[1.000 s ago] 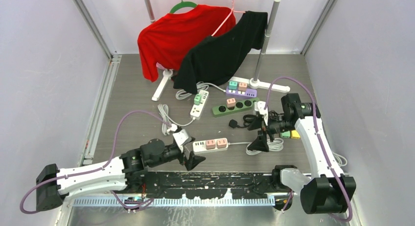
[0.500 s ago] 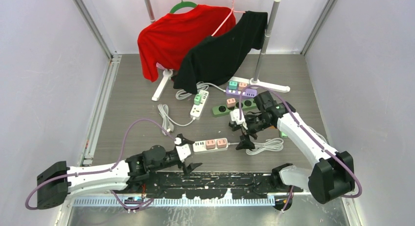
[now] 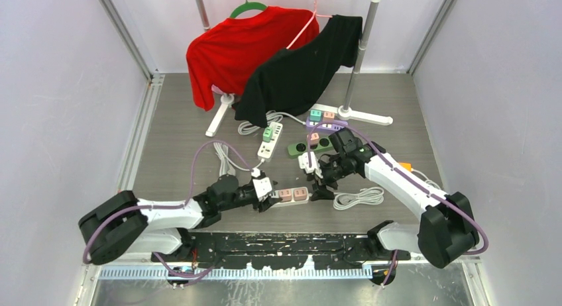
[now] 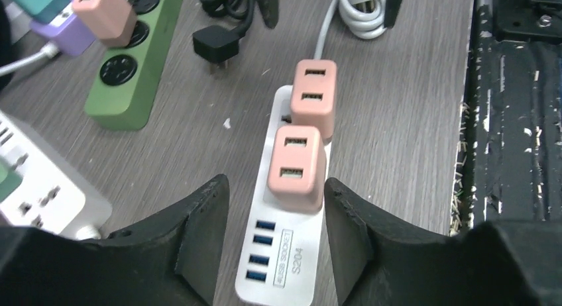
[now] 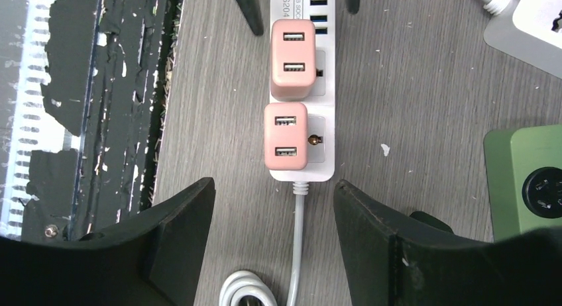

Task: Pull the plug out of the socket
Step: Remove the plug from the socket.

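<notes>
left gripper [image 4: 275,187] spread around the strip [image 4: 278,279], 1 pink plug [image 4: 297,167] between its fingers [image 4: 199,233]; right gripper [image 5: 273,187] spread too, cord [image 5: 297,253] in its gap

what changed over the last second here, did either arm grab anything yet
Both arms closed in on the white power strip. The left end effector swung forward and right to straddle its USB end; the right end effector swept left to its cable end. Both jaws narrowed but grip nothing. The strip, its two pink plugs, the green strip and red shirt have not moved.
</notes>
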`<move>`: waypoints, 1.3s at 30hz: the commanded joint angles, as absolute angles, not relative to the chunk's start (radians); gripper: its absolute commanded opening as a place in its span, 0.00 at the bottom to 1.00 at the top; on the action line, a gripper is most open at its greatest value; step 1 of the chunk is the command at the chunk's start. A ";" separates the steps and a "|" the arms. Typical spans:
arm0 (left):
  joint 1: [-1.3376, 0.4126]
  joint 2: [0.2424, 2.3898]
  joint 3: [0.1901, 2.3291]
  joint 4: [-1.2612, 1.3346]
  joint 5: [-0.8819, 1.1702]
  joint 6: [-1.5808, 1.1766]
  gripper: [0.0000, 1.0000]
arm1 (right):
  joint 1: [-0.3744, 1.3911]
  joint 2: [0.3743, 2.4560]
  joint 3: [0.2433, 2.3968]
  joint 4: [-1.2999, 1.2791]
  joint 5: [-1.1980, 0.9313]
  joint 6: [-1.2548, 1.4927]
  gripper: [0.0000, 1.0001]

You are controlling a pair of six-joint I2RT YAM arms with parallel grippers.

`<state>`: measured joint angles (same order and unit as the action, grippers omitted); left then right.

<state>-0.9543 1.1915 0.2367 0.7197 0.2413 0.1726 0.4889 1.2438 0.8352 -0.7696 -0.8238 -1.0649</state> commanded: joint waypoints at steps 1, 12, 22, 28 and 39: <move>-0.945 1.278 0.296 0.891 0.370 0.149 0.54 | 0.516 1.252 0.832 -0.674 -0.807 -1.004 0.70; -0.934 1.421 0.300 1.003 0.387 0.116 0.50 | 0.629 1.308 0.809 -0.554 -0.717 -0.910 0.67; -0.925 1.543 0.282 1.167 0.415 0.055 0.31 | 0.682 1.358 0.800 -0.525 -0.664 -0.897 0.56; -0.924 1.552 0.270 1.193 0.412 0.038 0.14 | 0.685 1.374 0.805 -0.527 -0.647 -0.897 0.44; -0.922 1.523 0.237 1.054 0.377 0.072 0.00 | 0.578 1.340 0.825 -0.589 -0.686 -0.937 0.01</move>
<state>-0.9272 1.5471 0.2592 1.0763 0.3985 0.0399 0.6479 1.3701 0.8024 -0.5503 -0.6598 -0.9070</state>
